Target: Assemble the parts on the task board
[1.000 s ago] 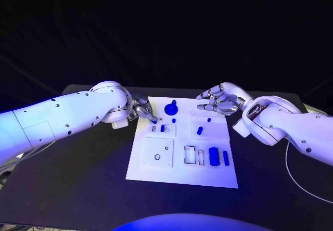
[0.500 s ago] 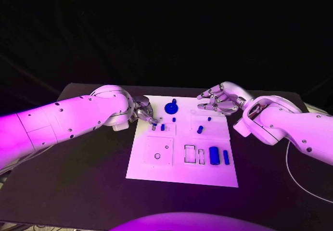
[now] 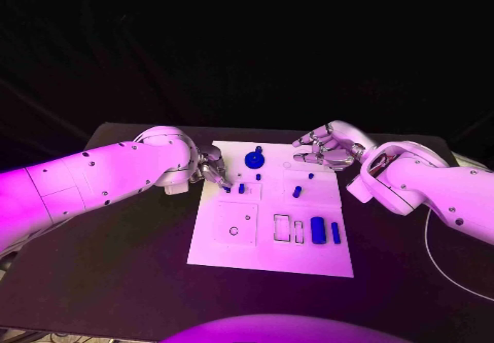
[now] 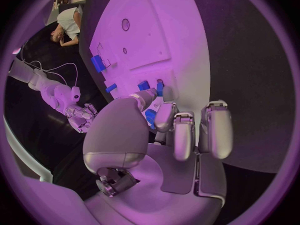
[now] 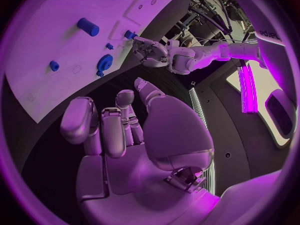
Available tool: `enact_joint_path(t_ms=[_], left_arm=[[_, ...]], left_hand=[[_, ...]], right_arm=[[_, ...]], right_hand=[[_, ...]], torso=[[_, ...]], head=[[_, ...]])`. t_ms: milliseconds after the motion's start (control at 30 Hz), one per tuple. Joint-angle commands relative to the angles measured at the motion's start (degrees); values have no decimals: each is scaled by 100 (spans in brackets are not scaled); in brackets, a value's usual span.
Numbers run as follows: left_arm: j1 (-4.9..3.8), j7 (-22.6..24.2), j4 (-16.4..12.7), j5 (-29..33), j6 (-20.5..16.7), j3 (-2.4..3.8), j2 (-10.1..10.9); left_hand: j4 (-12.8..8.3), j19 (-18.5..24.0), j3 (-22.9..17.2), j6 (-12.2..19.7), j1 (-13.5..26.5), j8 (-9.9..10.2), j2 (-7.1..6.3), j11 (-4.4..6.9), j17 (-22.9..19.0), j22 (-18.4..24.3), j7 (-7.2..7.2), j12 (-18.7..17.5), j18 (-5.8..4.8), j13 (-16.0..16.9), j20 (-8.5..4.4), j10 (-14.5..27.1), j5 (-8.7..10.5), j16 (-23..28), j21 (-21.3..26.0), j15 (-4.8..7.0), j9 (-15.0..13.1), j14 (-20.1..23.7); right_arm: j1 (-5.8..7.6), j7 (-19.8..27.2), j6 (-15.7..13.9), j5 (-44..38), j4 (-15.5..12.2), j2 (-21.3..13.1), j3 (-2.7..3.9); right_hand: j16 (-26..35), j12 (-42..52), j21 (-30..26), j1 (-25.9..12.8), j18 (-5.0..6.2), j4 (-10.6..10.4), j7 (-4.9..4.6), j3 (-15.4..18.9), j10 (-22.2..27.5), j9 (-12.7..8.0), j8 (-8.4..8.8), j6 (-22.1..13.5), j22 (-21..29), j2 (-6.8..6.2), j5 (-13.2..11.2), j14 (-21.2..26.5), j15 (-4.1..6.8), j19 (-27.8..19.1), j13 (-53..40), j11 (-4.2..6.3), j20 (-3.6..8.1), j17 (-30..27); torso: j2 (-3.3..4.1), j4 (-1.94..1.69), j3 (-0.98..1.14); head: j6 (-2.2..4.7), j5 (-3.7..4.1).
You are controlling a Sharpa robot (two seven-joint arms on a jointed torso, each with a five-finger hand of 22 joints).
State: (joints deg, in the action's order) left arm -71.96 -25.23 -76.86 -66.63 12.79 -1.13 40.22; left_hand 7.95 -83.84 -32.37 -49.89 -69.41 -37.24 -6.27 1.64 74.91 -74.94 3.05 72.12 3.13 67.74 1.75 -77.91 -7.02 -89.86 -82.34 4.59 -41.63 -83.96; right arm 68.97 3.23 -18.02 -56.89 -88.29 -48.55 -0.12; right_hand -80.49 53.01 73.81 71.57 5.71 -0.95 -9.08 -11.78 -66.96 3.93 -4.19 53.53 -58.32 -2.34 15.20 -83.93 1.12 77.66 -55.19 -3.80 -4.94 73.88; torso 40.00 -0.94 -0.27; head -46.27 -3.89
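Note:
The white task board [image 3: 270, 250] lies in the middle of the black table. My left hand [image 3: 213, 170] hovers over the board's far left edge and pinches a small blue part [image 4: 150, 116] between thumb and finger. Its fingertips are just above a small slot beside another blue part [image 3: 241, 189]. Above the board's far right corner my right hand [image 3: 328, 151] hangs with loosely curled fingers and holds nothing. A round blue knob [image 3: 255, 156], a blue peg [image 3: 296, 191], a blue cylinder [image 3: 318, 230] and a blue bar [image 3: 335, 233] sit on the board.
A raised square plate with a small hole [image 3: 235, 223] takes up the board's near left part. Two empty rectangular slots [image 3: 281, 227] lie next to the cylinder. Bare black table [image 3: 123, 271] surrounds the board on all sides.
My left hand has come down and slightly nearer, bringing its fingertips closer to the board's slot. The right hand has stayed in place.

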Motion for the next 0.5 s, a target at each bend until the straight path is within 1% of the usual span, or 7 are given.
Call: enact_joint_path(t_ms=[33, 200, 300, 500], left_arm=[[4, -56, -5, -87, 301, 1, -6], [6, -51, -12, -91, 392, 1, -5], [7, -52, -7, -92, 403, 1, -10], [8, -56, -7, -93, 408, 1, -17]], left_hand=[[-673, -105, -721, -43, -38, -39, 45, -4, 1509, -565, -46, 15, -62, -3, -13, -36, -17, -14, -25, 20, -9, -604], [-676, -92, -727, -46, -37, -41, 41, -3, 1509, -540, -47, -29, -55, -58, -14, -8, -17, -14, -5, 20, -9, -604], [-676, -92, -727, -46, -37, -41, 41, -3, 1509, -540, -47, -29, -55, -58, -14, -8, -17, -14, -5, 20, -9, -604], [-679, -88, -735, -49, -33, -42, 37, -3, 1509, -534, -48, -58, -54, -94, -14, 10, -17, -14, 1, 19, -10, -604]], right_arm=[[-6, 17, 71, -7, -3, 2, 0], [-11, 18, 76, -7, -4, 0, 0], [-13, 19, 78, -7, -6, 0, 0], [-15, 20, 81, -7, -9, -2, 0]], right_hand=[[17, 0, -33, -6, 31, -33, 12, -15, 13, 7, -32, 33, 5, 25, 35, -286, -20, -39, -3, 10, 2, -2], [17, 0, -33, -6, 31, -33, 12, -15, 13, 7, -32, 33, 5, 25, 35, -286, -20, -39, -3, 10, 2, -2], [17, 0, -33, -6, 31, -33, 12, -15, 13, 7, -32, 33, 5, 25, 35, -286, -20, -39, -3, 10, 2, -2], [17, 0, -33, -6, 31, -33, 12, -15, 13, 7, -32, 33, 5, 25, 35, -286, -20, -39, -3, 10, 2, -2]], torso=[[1, 3, -1], [1, -3, -4], [-1, -1, 1], [-1, -1, 0]], head=[[-6, 12], [1, 23], [-9, 14], [-17, 14]])
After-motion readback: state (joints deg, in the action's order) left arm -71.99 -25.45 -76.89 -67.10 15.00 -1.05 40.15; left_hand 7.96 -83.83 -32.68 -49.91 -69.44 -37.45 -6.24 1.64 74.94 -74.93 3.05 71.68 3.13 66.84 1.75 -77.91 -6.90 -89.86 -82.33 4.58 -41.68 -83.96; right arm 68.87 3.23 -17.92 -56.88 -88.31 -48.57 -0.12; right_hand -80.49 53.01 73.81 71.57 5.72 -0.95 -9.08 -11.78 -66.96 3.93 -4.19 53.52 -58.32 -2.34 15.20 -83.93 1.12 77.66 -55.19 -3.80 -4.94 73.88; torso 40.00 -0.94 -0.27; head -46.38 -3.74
